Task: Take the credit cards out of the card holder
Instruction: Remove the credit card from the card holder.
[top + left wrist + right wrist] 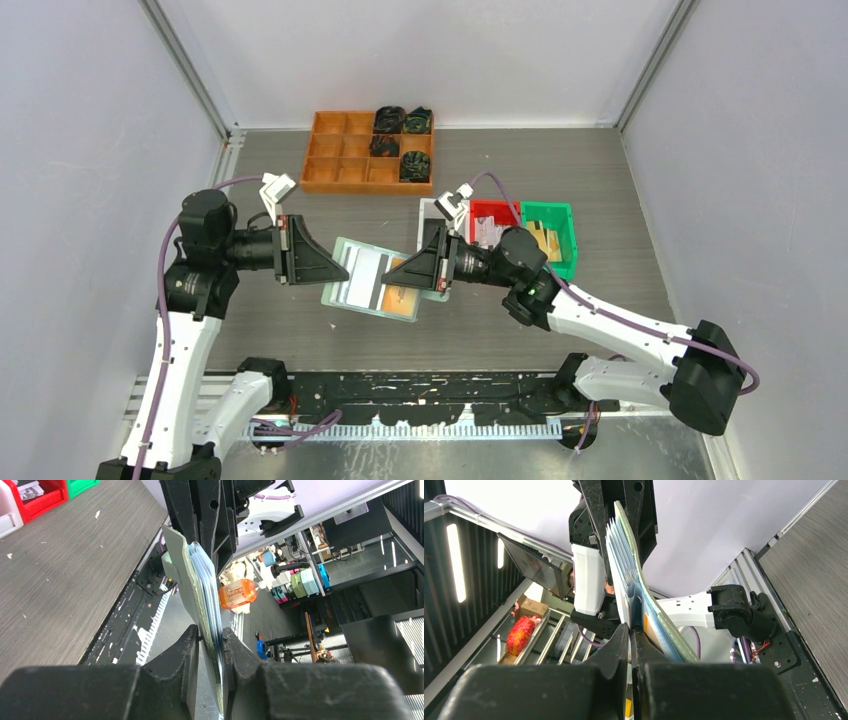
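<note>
Hanging clear of the table point(600, 180) between the two arms, the card holder point(352, 246) is spread open, its inner side turned up toward the top camera. The left gripper point(340, 272) comes in from the left, and its fingers point(186, 647) are clamped on the holder's edge, with the pale green cover and the fanned blue-green pockets pinched between them. The right gripper point(392, 274) meets it from the opposite side; its fingers point(620, 645) are pressed almost together on a thin pale sheet among the pockets. This looks like the edge of the white card point(364, 280) with the dark stripe, though the wrist view does not settle it. An orange card point(400, 300) sits in the holder's right half, just beside the right fingers and outside their pinch. Behind, an orange tray point(340, 150) holds black coiled items point(402, 140), and a white bin point(430, 212), a red bin point(492, 212) and a green bin point(560, 240) stand side by side to its right.
</note>
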Available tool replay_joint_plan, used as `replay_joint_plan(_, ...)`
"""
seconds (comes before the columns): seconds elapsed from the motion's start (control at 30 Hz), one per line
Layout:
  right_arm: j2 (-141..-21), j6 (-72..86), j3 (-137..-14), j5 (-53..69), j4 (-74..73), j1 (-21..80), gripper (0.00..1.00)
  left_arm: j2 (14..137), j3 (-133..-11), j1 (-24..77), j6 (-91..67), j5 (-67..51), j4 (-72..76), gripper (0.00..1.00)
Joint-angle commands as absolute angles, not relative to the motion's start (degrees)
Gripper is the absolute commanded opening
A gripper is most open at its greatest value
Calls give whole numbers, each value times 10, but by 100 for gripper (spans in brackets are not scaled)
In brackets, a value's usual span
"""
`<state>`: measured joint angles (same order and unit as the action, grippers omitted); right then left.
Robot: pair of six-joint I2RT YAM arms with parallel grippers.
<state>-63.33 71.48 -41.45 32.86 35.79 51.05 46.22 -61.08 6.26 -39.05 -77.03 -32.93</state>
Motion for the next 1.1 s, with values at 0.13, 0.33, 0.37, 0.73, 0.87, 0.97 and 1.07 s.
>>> replay_joint_plan(0.13,-605,728,-382,287,419,507,1,454,-640,59,-415,-786,-279,2)
replay_joint_plan(0.33,-589,725,-371,282,409,507,1,455,-644,59,-418,-784,-274,1)
replay_joint_plan(0.37,-586,724,-371,281,406,507,1,454,-644,60,-418,-784,-274,1)
replay_joint_plan(0.73,-573,681,-412,318,325,507,1,455,-645,59,-420,-788,-270,0)
replay_joint_plan(0.87,-582,698,-407,322,347,507,1,456,-646,59,-420,-785,-267,0)
replay_joint_plan(0.97,-576,700,-404,321,328,497,1,456,-649,59,-402,-772,-278,0)
replay_joint_plan(1.07,-560,714,-396,326,308,466,1,463,-667,59,-329,-728,-351,0)
